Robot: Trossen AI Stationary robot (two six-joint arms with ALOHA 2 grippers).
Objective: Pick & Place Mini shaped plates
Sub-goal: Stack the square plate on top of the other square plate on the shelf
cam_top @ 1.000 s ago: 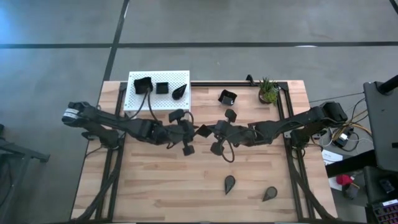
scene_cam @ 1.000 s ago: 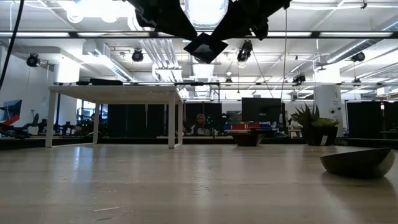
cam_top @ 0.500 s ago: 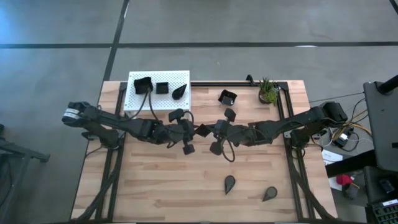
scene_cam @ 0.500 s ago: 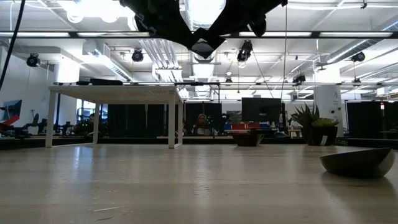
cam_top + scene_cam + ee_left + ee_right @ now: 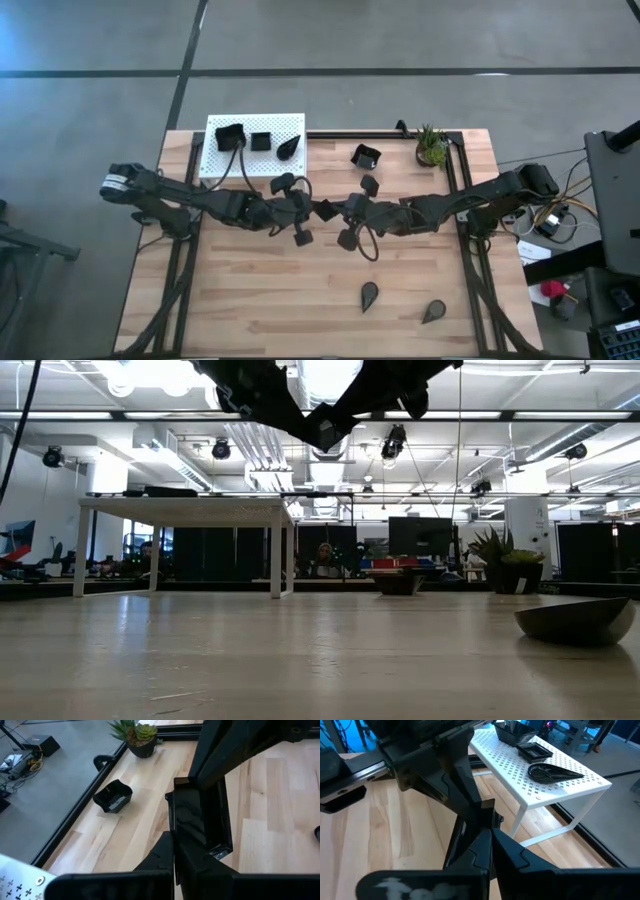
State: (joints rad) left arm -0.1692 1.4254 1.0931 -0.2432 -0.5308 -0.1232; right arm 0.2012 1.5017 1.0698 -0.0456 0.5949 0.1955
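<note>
Meeting mid-table: our two grippers face each other above the wood, a small square plate (image 5: 325, 210) held up between them.
left gripper (image 5: 312, 209): fingers pressed onto the plate's edge; in its wrist view the glossy square plate (image 5: 200, 822) sits clamped at the fingertips.
right gripper (image 5: 338, 211): tips at the same plate from the other side, pinching it too as far as we can see.
height: in the low view the plate (image 5: 325, 432) hangs high over the table (image 5: 300, 660), clear of it.
platform (image 5: 292, 124): white, perforated, holds three plates – large one (image 5: 230, 137), small square (image 5: 261, 141), teardrop (image 5: 288, 147).
loose plates: rimmed one (image 5: 366, 156) near the plant (image 5: 431, 146), two teardrops (image 5: 369, 295) (image 5: 434, 312) at the near edge.
</note>
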